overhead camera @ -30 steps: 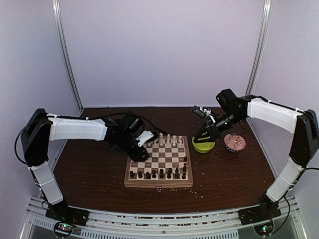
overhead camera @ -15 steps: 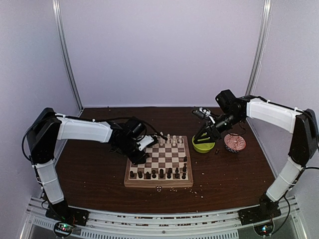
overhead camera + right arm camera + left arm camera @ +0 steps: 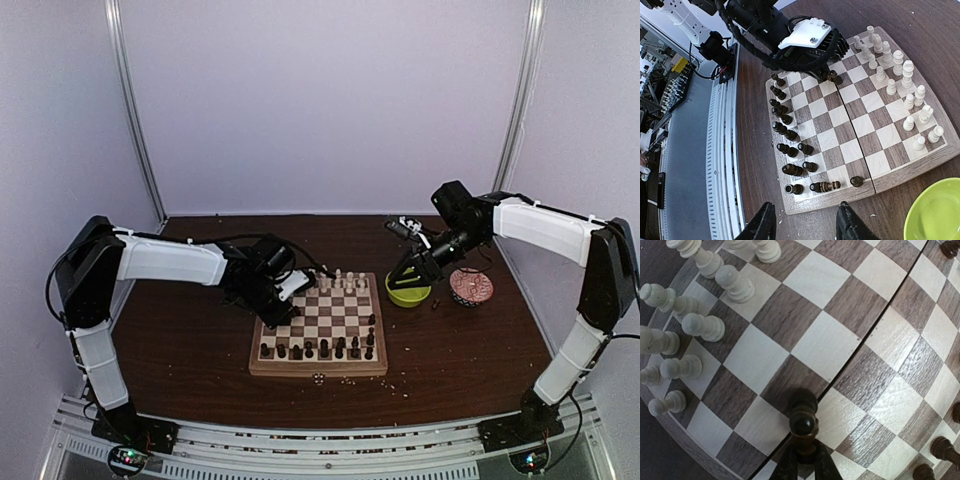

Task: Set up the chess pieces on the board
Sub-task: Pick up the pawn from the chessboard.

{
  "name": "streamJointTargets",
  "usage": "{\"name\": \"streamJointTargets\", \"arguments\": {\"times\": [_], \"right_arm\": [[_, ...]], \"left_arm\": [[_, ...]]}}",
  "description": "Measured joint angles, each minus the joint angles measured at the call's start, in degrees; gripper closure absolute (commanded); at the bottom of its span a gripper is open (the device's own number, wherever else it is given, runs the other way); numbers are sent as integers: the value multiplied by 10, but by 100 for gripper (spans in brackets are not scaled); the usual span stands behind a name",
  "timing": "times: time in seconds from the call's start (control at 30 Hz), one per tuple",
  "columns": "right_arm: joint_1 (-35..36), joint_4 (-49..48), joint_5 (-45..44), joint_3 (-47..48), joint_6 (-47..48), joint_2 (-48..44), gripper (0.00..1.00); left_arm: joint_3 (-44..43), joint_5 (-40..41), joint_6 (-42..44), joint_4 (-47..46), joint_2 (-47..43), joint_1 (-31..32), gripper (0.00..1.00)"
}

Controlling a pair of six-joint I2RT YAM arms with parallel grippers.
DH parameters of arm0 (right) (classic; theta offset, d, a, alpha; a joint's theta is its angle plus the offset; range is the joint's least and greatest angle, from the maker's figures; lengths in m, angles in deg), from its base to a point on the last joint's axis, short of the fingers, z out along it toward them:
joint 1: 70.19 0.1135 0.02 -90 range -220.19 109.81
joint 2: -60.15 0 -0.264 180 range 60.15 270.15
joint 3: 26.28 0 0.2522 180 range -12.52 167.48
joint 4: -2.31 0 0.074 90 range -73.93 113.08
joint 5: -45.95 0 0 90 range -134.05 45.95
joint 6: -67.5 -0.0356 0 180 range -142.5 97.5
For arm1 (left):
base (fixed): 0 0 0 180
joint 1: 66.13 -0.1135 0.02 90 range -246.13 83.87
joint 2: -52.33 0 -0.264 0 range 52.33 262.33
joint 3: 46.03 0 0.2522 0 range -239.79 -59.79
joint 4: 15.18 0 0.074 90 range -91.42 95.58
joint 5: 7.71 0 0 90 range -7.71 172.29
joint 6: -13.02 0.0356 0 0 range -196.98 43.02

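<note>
**Booth:** What is your left hand [image 3: 805,456] doing right now?

**Me:** It is clenching on a dark pawn [image 3: 803,424]. Both fingers [image 3: 790,467] are pressing against its sides low down, and the round head is poking out just past the fingertips.

**Booth:** And where is that pawn sitting on the board [image 3: 830,340]?

**Me:** Right over the fold seam [image 3: 875,324], which is running diagonally past my fingertips, close to the rim under my wrist. Whether its foot is touching the wood or hanging just clear, I cannot tell.

**Booth:** How is the rest of the set looking?

**Me:** The white pieces [image 3: 702,326] are crowding ahead of that hand and off to its left, two rows deep. A few dark ones are showing at its far right. From my other wrist I am seeing the dark pieces [image 3: 782,112] lining the board's edge in two loose rows, ahead of that hand and a little to its left.

**Booth:** So the right hand [image 3: 806,220] is doing what?

**Me:** It is hovering released, fingers spread apart with nothing between them. It is hanging over the worktop [image 3: 930,20] just off the board's rim. The green bowl [image 3: 935,210] is lying just to its right, and the red bowl [image 3: 470,287] is sitting beyond that one, farther right.
</note>
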Motion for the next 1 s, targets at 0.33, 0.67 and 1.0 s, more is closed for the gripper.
{"name": "streamJointTargets", "arguments": {"times": [0.33, 0.67, 1.0], "right_arm": [[3, 0, 0, 0, -3, 0, 58], [34, -9, -32, 0, 6, 1, 59], [195, -31, -202, 24, 75, 26, 61]], "left_arm": [[-5, -1, 1, -4, 5, 0, 92], [-1, -36, 8, 0, -26, 0, 94], [21, -63, 9, 19, -64, 0, 94]]}}
